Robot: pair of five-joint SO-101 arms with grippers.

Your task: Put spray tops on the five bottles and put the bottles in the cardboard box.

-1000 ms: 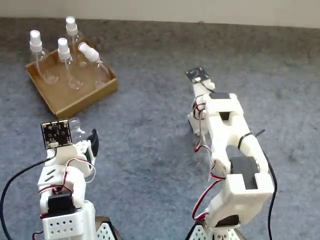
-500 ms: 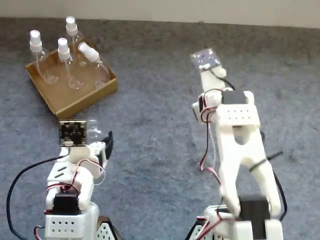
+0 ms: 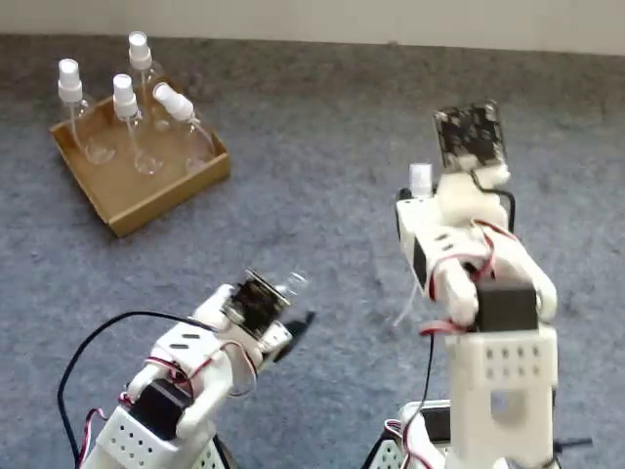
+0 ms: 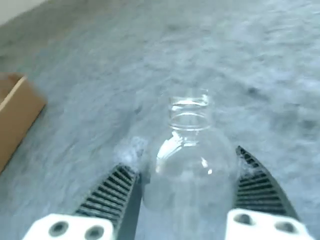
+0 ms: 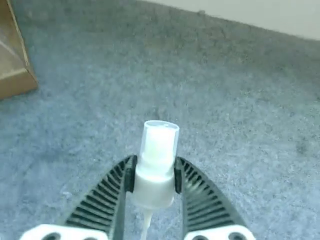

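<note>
My left gripper [image 4: 182, 175] is shut on a clear, uncapped bottle [image 4: 187, 160], its open neck pointing away from the camera. In the high view that bottle [image 3: 291, 286] sticks out of the left gripper [image 3: 283, 313] low over the carpet at the front. My right gripper [image 5: 153, 185] is shut on a white spray top [image 5: 156, 167] with its thin tube hanging below. From above, the spray top [image 3: 420, 180] shows at the raised right arm [image 3: 459, 244], to the right of the bottle. The cardboard box [image 3: 171, 200] at the back left holds several capped bottles [image 3: 127, 107].
Grey carpet [image 3: 312, 127] covers the whole work surface. A corner of the cardboard box [image 4: 15, 117] appears in the left wrist view and another corner [image 5: 12, 55] in the right wrist view. Open carpet lies between the box and both arms.
The left arm has swung right with the bottle, tilting it toward the middle. The right arm has lifted the spray top off the carpet and risen up and to the right.
</note>
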